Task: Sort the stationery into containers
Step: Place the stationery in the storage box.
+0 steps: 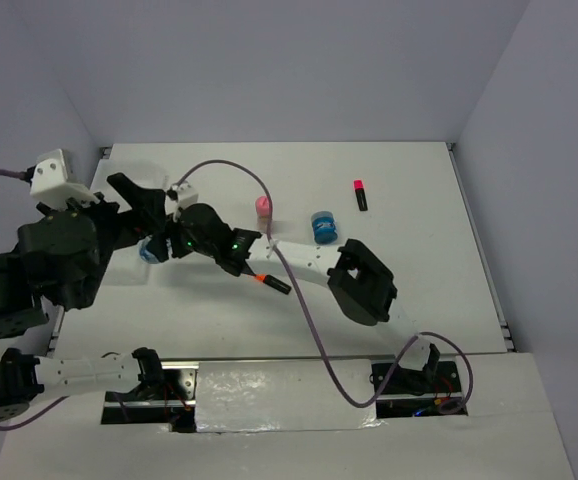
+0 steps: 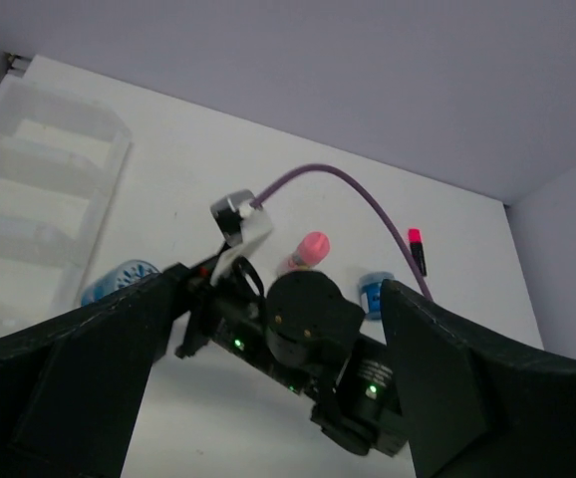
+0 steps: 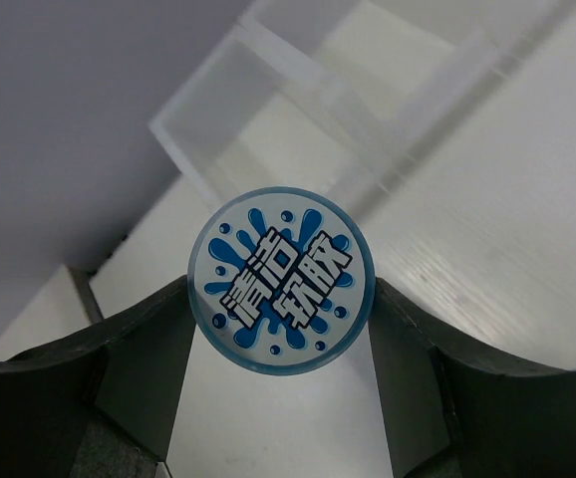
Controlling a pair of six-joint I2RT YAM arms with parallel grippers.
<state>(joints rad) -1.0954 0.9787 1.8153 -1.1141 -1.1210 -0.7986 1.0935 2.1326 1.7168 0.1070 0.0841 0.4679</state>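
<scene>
**Right gripper** (image 3: 280, 291): jaws closed on a blue roll (image 3: 281, 261). One finger presses each side of its rim. The printed round face, white with blue splash lettering, points at the wrist camera.

**Held blue roll, position:** centred between the fingertips, just beside the long wall of the tray (image 2: 101, 189) and outside it. It is held clear of the table; whether it touches the wall cannot be told.

**Left gripper** (image 2: 280, 291): jaws spread wide, holding nothing. It is raised above the right arm's wrist, which shows between the two fingers.

**Tray:** white, translucent, three compartments. It lies at the left edge of the table (image 1: 419, 290). The compartments in view hold nothing.

**Second blue roll** (image 1: 323, 227): on the table near the centre, well apart from both grippers.

**Pink-capped tube** (image 1: 264, 210): just left of the second roll and apart from it.

**Pink-capped marker** (image 1: 360, 194): lying flat, beyond and right of the second roll.

**Orange-capped marker** (image 1: 274, 283): lying flat beside the right forearm, on its near side.

**Purple cable** (image 1: 229, 165): arcs above the right wrist.
</scene>
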